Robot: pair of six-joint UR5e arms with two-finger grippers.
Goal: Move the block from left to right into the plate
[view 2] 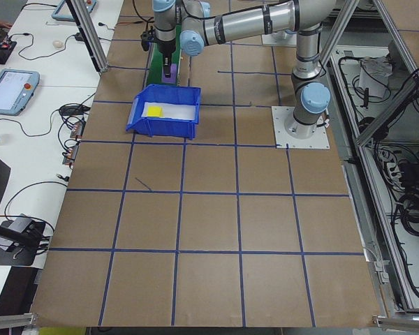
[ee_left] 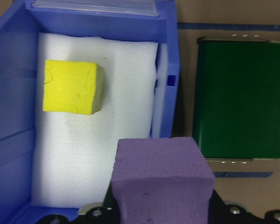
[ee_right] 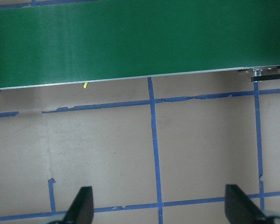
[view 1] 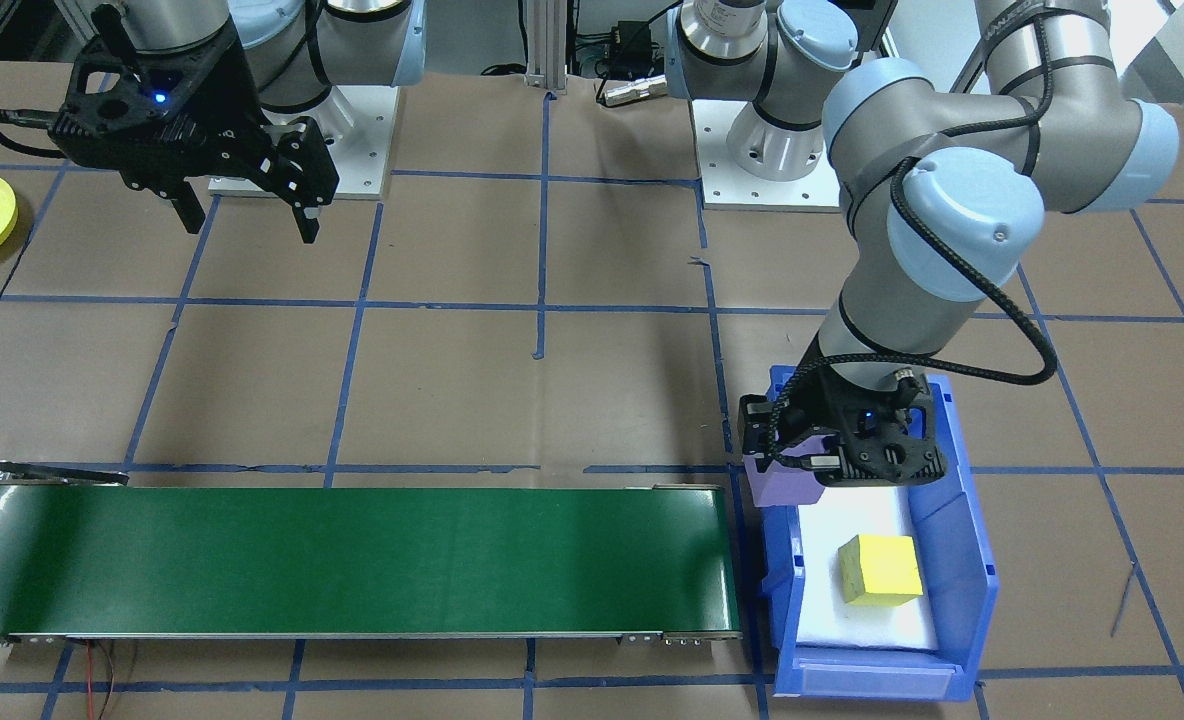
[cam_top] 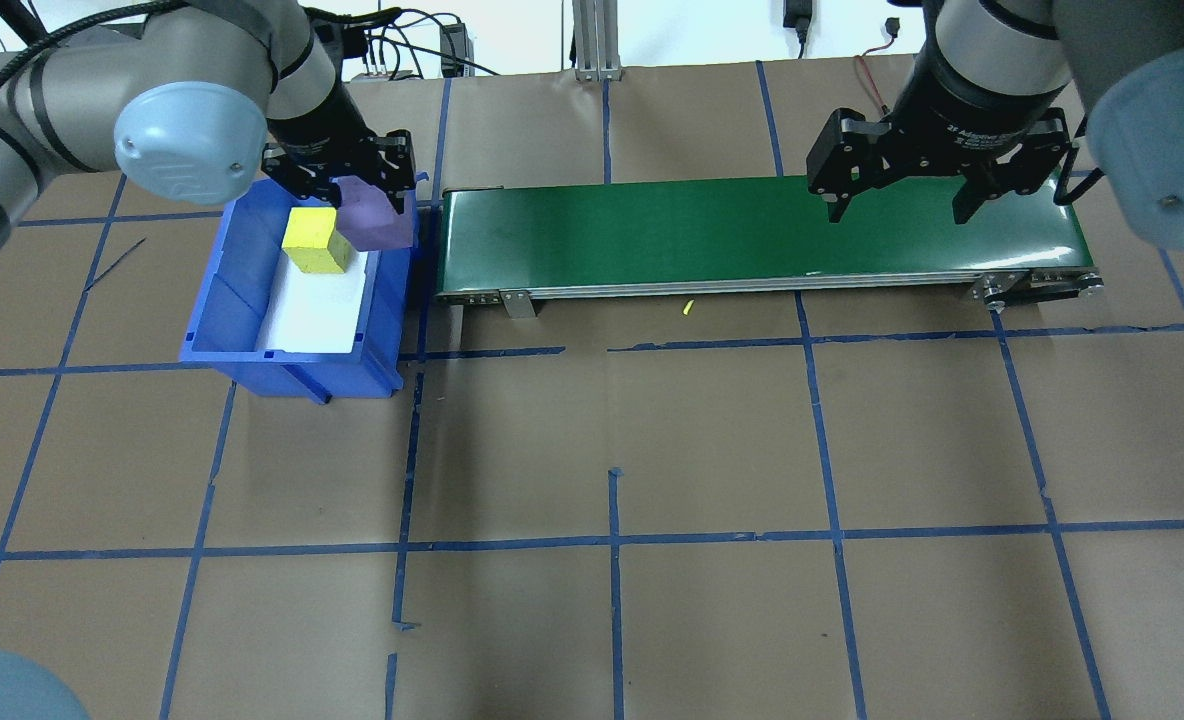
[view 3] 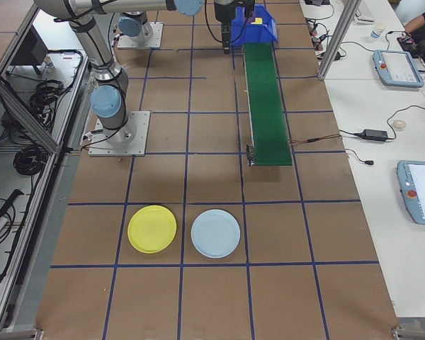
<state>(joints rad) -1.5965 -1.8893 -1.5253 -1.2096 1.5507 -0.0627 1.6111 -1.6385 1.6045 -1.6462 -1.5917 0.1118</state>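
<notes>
Filling the bottom of the left wrist view, the purple block [ee_left: 161, 179] sits clamped in my left gripper [view 1: 832, 462], raised over the blue bin [ee_left: 9, 93] at the wall nearest the green conveyor [view 1: 352, 560]. A yellow block [ee_left: 72, 87] lies loose on the white foam in the upper left of that frame, well apart from the one I hold. What the next move turns on, I judge, is the belt's position: it lies just beyond the bin wall, in the right half of the wrist frame, its long axis running away toward the other arm. So I expect to carry the purple block sideways over that wall. My right gripper [cam_top: 902, 200] hangs with fingers apart and empty over the bare table beside the belt, at the upper right of the overhead frame. The yellow plate [view 3: 152, 229] rests beside a pale blue plate [view 3: 215, 233] in the lower middle of the right-side frame, nearer the right arm.
</notes>
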